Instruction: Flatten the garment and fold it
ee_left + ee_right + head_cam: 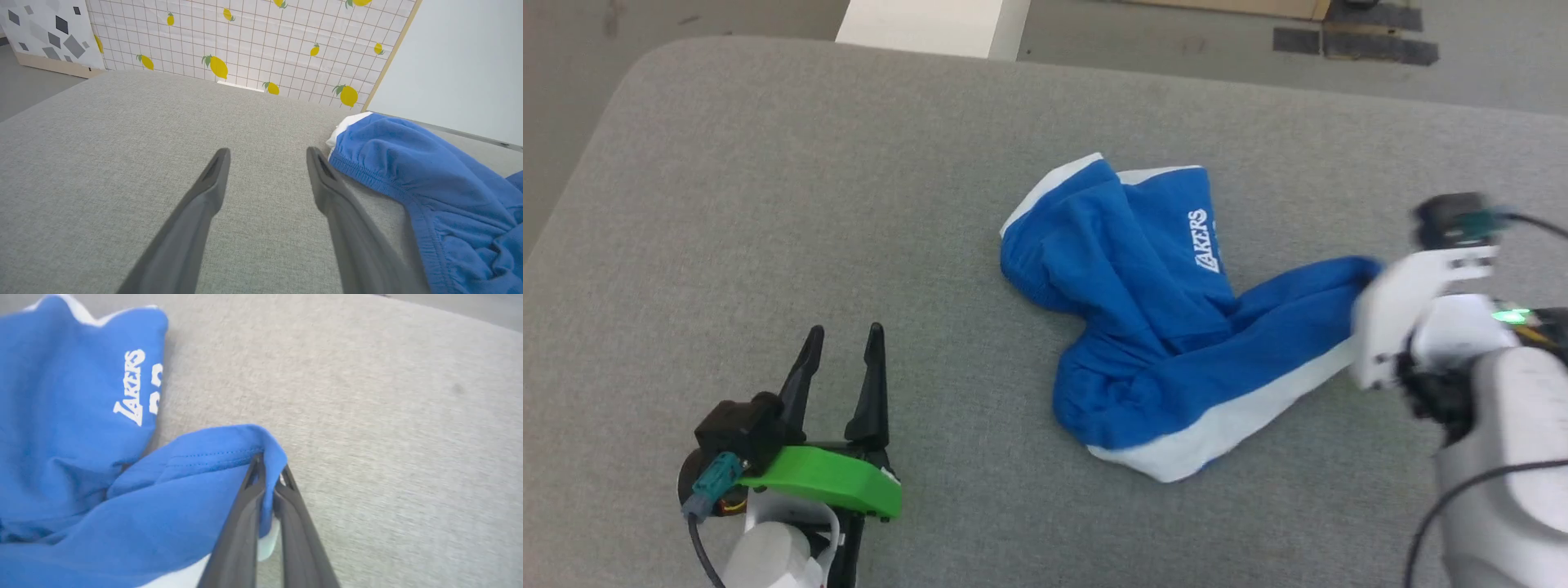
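Head cam: royal-blue athletic shorts with white trim (1168, 327) lie crumpled on the grey fabric-covered table (768, 163), right of centre in my view. One leg points away from me, with a white hem band at its far end and white "LAKERS" lettering (1207, 241) on it. The other leg runs out to the right, a white stripe along its near edge. Right gripper (271, 463) is pinching the end of that right-hand leg. On the right wrist cam both dark fingers are pressed nearly together, with a fold of blue cloth caught between them and draped over one tip, and a bit of white trim shows just below the pinch. On the head cam the right arm's white wrist housing (1413, 310) is blurred and covers the fingers, so I only read the grip from the wrist cam. Left gripper (845, 329) sits low over the table at lower left, fingers spread, nothing between them, apart from the shorts. Left wrist cam has bare grey fabric between the fingers and the gathered elastic waistband (367, 179) off to one side, not touching. Behind the table on that cam is a grid-pattern panel with a lemon print (245, 41). Grey floor (572, 98) shows past the table's rounded corner.
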